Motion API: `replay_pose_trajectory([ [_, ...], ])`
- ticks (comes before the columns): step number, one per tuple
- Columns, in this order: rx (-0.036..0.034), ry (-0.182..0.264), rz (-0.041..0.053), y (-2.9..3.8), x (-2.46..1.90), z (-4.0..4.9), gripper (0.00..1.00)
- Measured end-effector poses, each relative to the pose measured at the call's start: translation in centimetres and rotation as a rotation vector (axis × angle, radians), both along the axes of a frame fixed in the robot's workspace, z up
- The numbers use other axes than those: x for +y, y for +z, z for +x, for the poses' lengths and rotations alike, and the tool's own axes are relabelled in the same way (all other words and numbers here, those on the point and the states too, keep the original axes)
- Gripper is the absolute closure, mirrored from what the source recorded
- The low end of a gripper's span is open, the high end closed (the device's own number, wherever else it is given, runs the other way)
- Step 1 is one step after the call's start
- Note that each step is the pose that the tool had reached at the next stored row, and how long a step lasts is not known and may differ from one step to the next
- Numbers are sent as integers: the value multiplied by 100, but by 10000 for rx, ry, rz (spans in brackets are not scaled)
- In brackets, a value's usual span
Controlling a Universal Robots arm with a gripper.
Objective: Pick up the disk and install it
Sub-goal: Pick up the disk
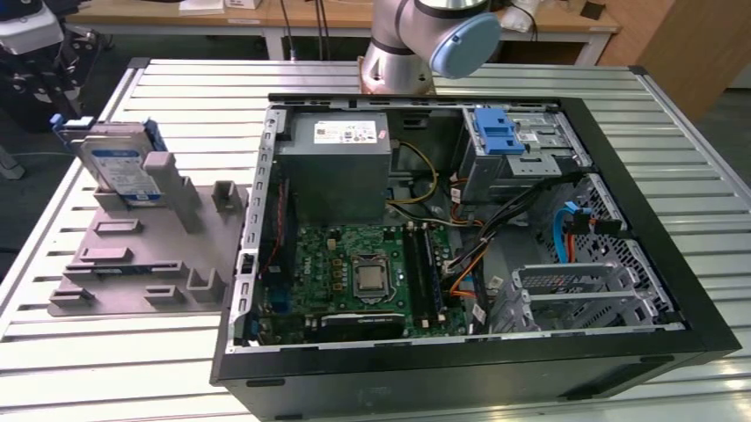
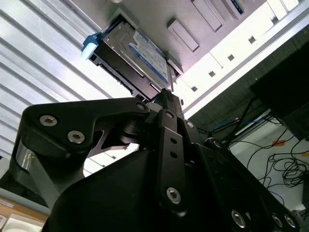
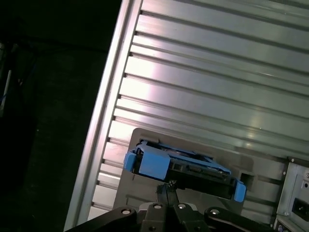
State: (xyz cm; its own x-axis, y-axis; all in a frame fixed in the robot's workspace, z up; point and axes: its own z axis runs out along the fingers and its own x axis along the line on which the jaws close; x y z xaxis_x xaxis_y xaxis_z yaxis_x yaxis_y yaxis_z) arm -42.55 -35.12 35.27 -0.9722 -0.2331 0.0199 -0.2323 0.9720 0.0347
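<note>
The disk [image 1: 118, 167] stands on edge in a slot at the far corner of a grey holder [image 1: 129, 259], toward the exterior view's left. It is silver-grey with a blue-and-white label and blue rails. In both wrist views the disk [image 2: 142, 53] [image 3: 183, 166] lies just beyond my gripper [image 2: 166, 93] [image 3: 167, 187]. The two black fingers are pressed together with nothing between them, apart from the disk and pointing at its edge. The arm's base [image 1: 405, 53] rises behind the computer case.
An open black computer case [image 1: 657, 290] lies on the slatted metal table [image 1: 129, 369], to the exterior view's right of the holder. Inside are a green motherboard [image 1: 364, 272], a grey power supply box [image 1: 340, 167] and a drive bay with a blue latch [image 1: 499, 132].
</note>
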Motion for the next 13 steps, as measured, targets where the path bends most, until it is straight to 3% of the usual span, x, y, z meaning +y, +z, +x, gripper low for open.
replay_pose_trajectory([
  [13,0,680,-1,-3,0,0,89],
])
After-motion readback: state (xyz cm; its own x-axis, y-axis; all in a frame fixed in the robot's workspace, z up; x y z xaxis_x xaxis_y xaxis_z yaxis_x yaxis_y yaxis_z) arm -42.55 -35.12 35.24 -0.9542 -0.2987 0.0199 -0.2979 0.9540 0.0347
